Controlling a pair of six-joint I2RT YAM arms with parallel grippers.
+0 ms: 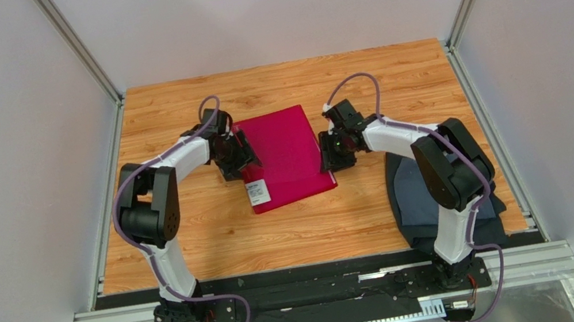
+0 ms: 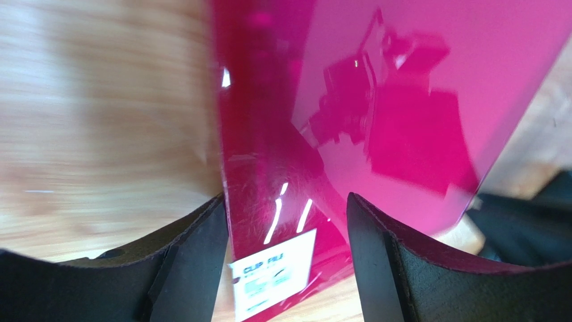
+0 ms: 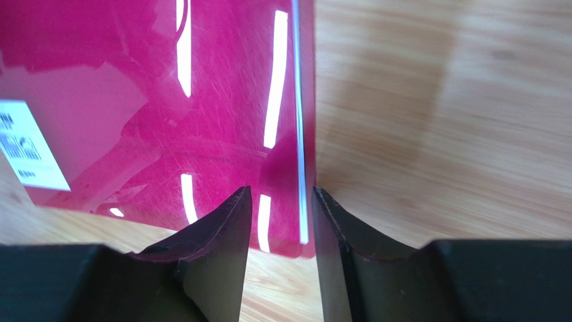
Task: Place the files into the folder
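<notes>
The red folder (image 1: 285, 157) lies closed and flat on the wooden table, its white label (image 1: 257, 192) at the near left corner. The files are out of view. My left gripper (image 1: 245, 163) is at the folder's left edge. In the left wrist view the left gripper (image 2: 286, 197) is open, its fingers standing wide either side of the folder (image 2: 376, 100) strip above the label (image 2: 272, 272). My right gripper (image 1: 327, 159) is at the folder's right edge. In the right wrist view the right gripper (image 3: 281, 190) has a narrow gap, straddling the folder (image 3: 134, 80) edge near its near corner.
A dark grey-blue folded cloth (image 1: 414, 192) lies on the table at the right, beside the right arm, and my right gripper shows at the lower right of the left wrist view. Grey walls and metal rails close in the table on three sides.
</notes>
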